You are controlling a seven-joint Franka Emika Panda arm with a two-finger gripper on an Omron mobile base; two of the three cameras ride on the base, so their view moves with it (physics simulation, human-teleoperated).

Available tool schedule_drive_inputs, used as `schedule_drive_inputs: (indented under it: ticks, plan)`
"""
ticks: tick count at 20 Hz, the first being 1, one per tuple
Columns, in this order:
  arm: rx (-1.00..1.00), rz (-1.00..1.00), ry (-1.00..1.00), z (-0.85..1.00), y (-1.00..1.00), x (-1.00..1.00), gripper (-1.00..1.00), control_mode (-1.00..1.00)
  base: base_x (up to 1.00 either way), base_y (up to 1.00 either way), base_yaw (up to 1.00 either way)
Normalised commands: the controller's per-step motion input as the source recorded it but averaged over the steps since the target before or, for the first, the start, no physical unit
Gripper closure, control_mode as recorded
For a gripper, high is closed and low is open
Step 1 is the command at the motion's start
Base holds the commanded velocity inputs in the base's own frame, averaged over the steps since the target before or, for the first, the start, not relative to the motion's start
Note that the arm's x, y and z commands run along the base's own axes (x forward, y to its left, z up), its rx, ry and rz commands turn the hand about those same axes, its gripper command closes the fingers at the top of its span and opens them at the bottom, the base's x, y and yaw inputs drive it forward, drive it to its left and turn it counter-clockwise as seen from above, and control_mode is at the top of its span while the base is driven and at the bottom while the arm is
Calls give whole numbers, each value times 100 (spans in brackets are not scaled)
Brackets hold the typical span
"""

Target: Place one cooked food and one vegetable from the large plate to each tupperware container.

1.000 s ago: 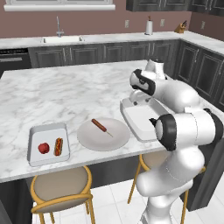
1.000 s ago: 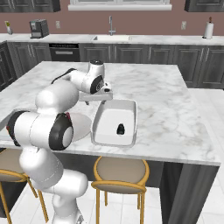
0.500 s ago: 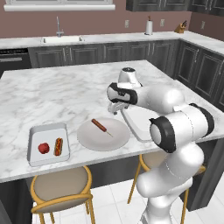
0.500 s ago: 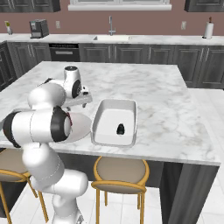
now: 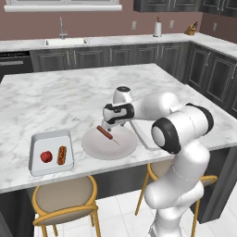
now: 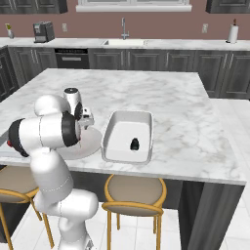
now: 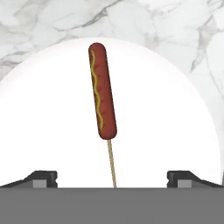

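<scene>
Step in hand: pick up the last cooked food, judged from the fingers poised over it
Fingers (image 7: pixel 112 177): spread wide and empty, hovering above the large plate (image 5: pixel 95 147), the two tips flanking the stick end
Corn dog on stick (image 7: pixel 102 89): lies flat on the large plate, sausage end toward 12 o'clock in the hand view, bare stick trailing to 6 o'clock between the tips
Large plate: on the worktop (image 5: pixel 55 97) near its front edge, between the two containers; no vegetable visible on it
Small tupperware container (image 5: pixel 38 141): at 9 o'clock of the plate in the left base view, already holds a red vegetable (image 5: pixel 46 157) and a hot dog (image 5: pixel 61 155)
Large tupperware container (image 6: pixel 117 122): at 3 o'clock of the plate in the right base view, holds one small dark item (image 6: pixel 134 143), too small to identify
Advice: shift toward 12 o'clock so the tips straddle the thick sausage body, not the thin stick; descend straight, close across the narrow width
Risk: a grip on the stick alone probably lets the food swing or slip
Destination: large container, likely
</scene>
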Motion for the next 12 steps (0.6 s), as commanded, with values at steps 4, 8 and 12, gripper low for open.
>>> schedule_drive_inputs:
  ticks: [4,8,12]
  plan:
    - [-16,0,0,-37,12,40,-100,-100,0,0,0]
    - [-5,3,0,-11,23,22,-100,-100,0,0,0]
    - [0,5,3,-3,27,13,-100,-100,0,0,0]
